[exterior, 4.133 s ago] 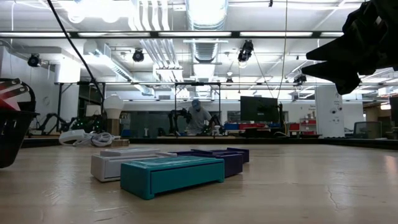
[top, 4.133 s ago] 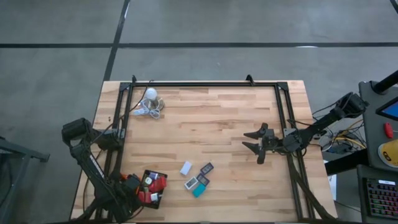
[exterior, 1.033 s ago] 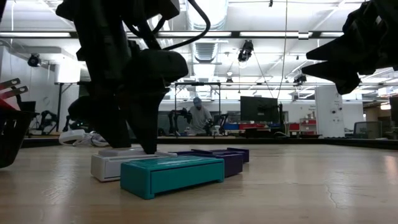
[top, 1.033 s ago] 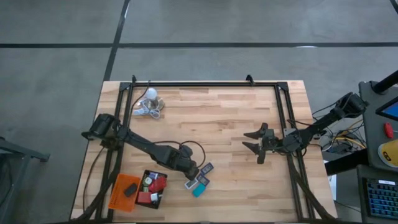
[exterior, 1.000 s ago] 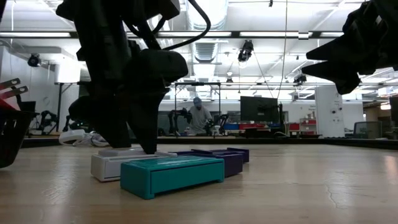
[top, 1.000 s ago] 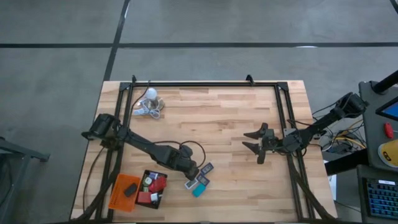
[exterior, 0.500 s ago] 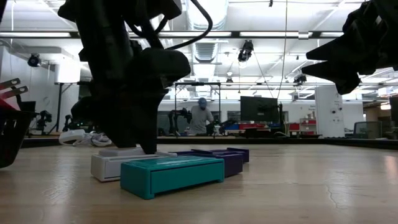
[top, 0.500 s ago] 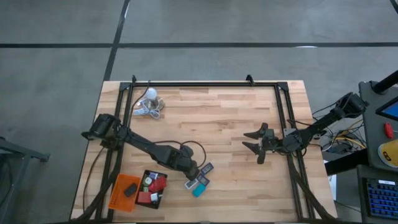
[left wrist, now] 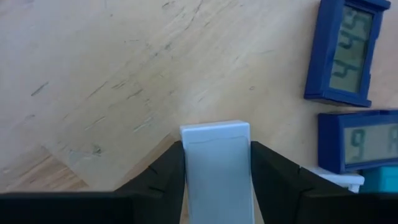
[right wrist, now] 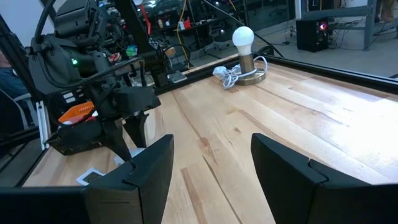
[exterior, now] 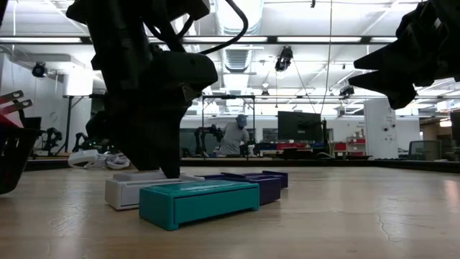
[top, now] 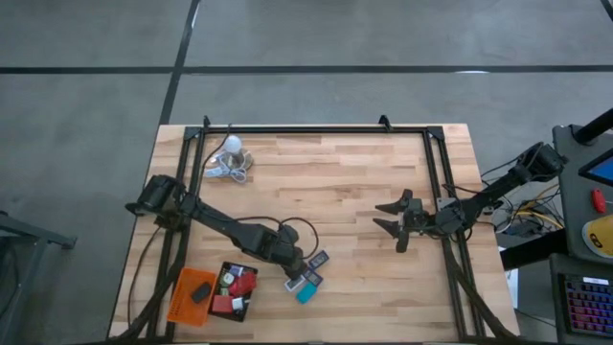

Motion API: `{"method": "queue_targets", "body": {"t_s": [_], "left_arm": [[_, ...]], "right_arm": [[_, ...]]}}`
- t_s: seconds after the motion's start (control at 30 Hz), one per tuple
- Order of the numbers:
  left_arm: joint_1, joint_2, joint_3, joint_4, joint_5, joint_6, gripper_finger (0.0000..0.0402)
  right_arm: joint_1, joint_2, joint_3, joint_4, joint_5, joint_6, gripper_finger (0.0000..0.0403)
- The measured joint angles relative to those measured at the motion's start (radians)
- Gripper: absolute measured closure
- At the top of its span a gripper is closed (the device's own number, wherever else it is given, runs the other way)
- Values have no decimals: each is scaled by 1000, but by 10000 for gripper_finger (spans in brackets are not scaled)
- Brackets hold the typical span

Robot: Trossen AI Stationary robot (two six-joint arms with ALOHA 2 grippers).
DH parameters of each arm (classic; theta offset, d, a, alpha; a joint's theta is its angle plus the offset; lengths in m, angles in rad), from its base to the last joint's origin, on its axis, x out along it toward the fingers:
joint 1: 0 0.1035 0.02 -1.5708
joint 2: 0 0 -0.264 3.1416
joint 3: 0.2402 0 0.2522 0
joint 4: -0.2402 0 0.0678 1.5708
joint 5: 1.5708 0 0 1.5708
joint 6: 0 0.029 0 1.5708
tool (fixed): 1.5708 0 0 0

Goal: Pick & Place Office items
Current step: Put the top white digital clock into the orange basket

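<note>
White block clamped between left gripper fingers, right gripper fingers apart, empty

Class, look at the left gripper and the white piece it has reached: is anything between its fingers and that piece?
Nothing visible: the left gripper has a finger against each side of the white piece.

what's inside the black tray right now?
The black tray holds a jumble of red, white and small green pieces, seen from above. Anything beneath that pile is covered. The orange tray beside it holds one black piece.
</note>
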Motion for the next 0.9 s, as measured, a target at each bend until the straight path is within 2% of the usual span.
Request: {"method": "queue_targets", "body": {"t_s": [0.23,0.5,0.7,0.9], "left_arm": [[0,-82,0,-60,-9,67,250],[-13,-290,0,-219,-143,72,250],[-72,-445,-1,-392,-217,-37,250],[-192,-525,-7,-527,-218,-155,250]], "right_arm": [[0,0,0,0,0,0,193],[0,0,0,0,0,0,193],[0,0,0,0,0,0,193],[0,0,0,0,0,0,193]]}}
